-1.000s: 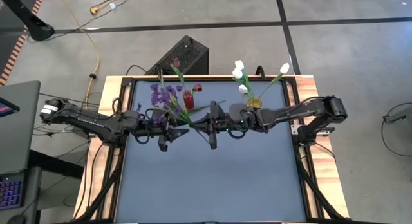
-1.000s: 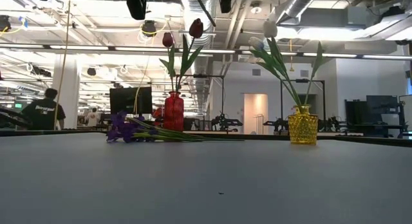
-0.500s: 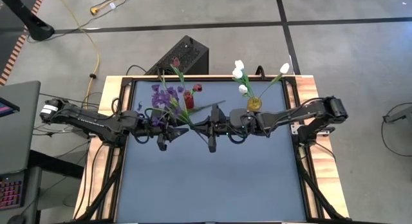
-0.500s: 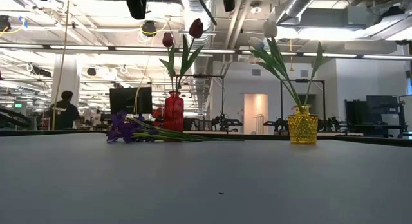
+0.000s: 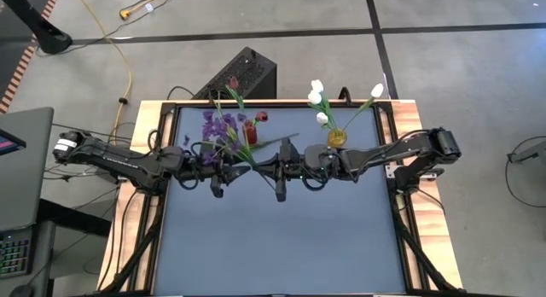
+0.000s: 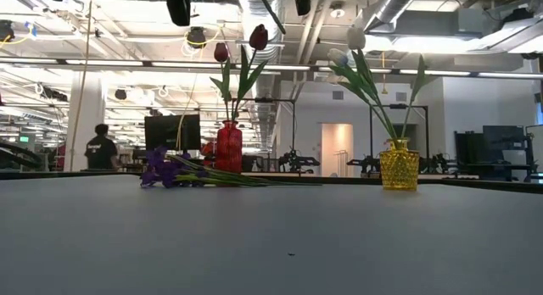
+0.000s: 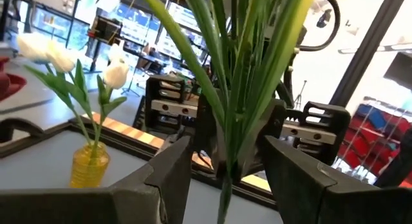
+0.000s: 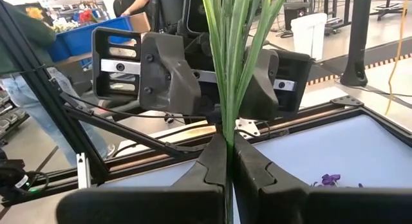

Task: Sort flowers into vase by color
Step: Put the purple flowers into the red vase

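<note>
The right end effector point(image 8: 226, 161) pinches the purple flowers' green stems point(image 8: 233, 50); just opposite, the left end effector point(image 7: 225, 163) stands wide around the same stems above the tabletop point(image 5: 281, 237).

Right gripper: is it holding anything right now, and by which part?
Yes. The right gripper is shut on a bunch of green flower stems, pinching them low down. The left gripper stands open around the same stems, not clamping them.

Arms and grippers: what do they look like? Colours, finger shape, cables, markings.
Both arms are black, jointed links with loose dark cables along them. The left arm carries a white label near its base. Both grippers have dark fingers tapering toward the tips. Each gripper body shows silver screw plates.
</note>
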### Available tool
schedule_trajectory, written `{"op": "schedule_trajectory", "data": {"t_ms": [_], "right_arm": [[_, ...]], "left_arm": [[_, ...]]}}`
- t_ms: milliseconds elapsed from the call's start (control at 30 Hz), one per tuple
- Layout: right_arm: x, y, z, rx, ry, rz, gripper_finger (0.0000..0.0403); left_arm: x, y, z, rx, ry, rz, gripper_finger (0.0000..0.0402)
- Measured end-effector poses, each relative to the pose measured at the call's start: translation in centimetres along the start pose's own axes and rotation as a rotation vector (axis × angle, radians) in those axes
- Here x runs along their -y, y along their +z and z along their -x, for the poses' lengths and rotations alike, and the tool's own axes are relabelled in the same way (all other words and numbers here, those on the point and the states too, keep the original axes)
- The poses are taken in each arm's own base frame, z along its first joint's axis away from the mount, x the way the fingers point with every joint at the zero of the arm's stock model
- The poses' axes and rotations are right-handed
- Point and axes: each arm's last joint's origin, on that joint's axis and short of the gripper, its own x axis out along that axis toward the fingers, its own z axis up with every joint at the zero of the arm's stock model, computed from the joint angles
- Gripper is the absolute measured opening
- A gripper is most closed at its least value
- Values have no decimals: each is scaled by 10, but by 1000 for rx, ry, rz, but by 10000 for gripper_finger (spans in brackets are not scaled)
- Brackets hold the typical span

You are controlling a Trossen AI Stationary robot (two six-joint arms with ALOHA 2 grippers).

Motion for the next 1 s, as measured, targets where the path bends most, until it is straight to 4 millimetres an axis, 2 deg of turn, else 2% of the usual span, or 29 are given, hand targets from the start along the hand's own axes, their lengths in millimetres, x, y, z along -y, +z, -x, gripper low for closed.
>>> {"op": "schedule_trajectory", "data": {"t_ms": [467, 733, 867, 1000], "right_arm": [[1, 0, 0, 2, -4, 8, 33], [1, 0, 0, 1, -4, 14, 34], [4, 1, -1, 3, -10, 17, 35], [4, 1, -1, 1, -11, 17, 36]], "left_arm": [[1, 6, 0, 59, -15, -33, 176], [-3, -3, -15, 26, 3, 4, 173], [0, 0, -19, 24, -20, -27, 150], [0, 1, -20, 31, -12, -44, 103]]}}
